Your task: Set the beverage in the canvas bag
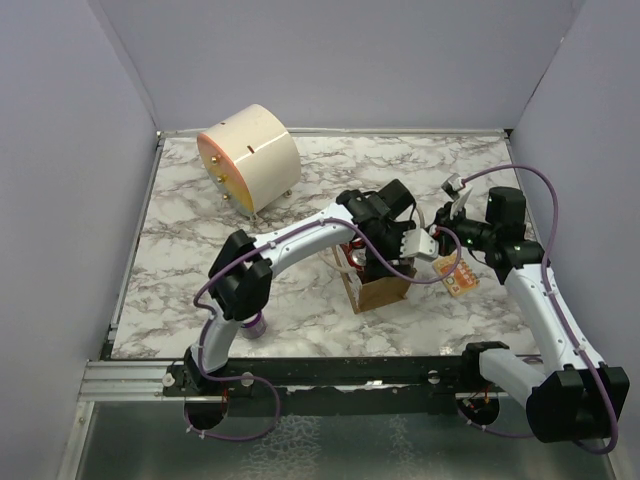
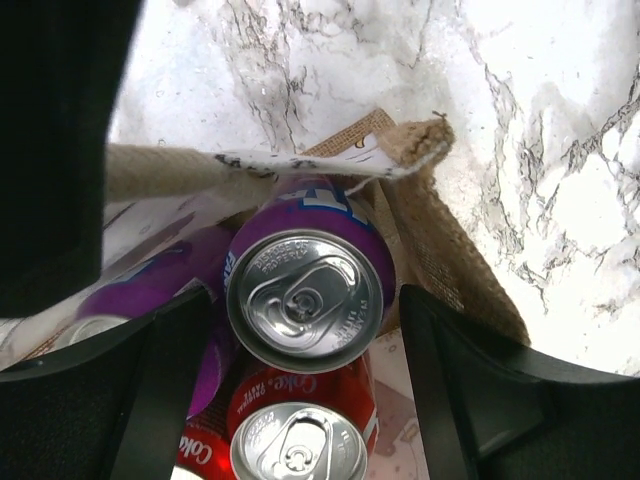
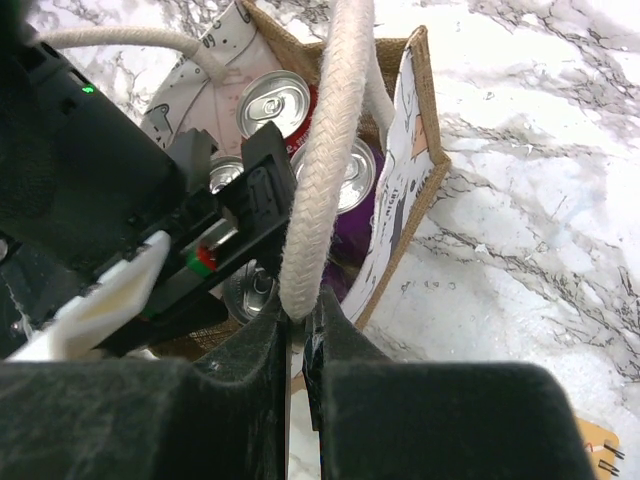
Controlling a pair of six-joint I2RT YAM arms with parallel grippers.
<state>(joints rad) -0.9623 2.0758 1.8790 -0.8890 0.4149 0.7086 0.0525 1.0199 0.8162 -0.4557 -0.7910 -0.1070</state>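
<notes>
The tan canvas bag (image 1: 385,293) stands at the table's middle, under my left gripper (image 1: 390,258). In the left wrist view a purple can (image 2: 305,300) lies inside the bag (image 2: 450,270), above a red Coke can (image 2: 300,440). The left gripper (image 2: 305,300) straddles the purple can, open, with a gap on each side. My right gripper (image 3: 305,310) is shut on a whitish rope handle (image 3: 325,150) and holds it up at the bag's right side (image 3: 420,190). Several can tops show in the bag in the right wrist view (image 3: 272,100).
A large cream cylinder (image 1: 248,158) lies at the back left. Another purple can (image 1: 255,325) stands by the left arm's base. A small tan card (image 1: 462,280) lies right of the bag. Walls enclose the table.
</notes>
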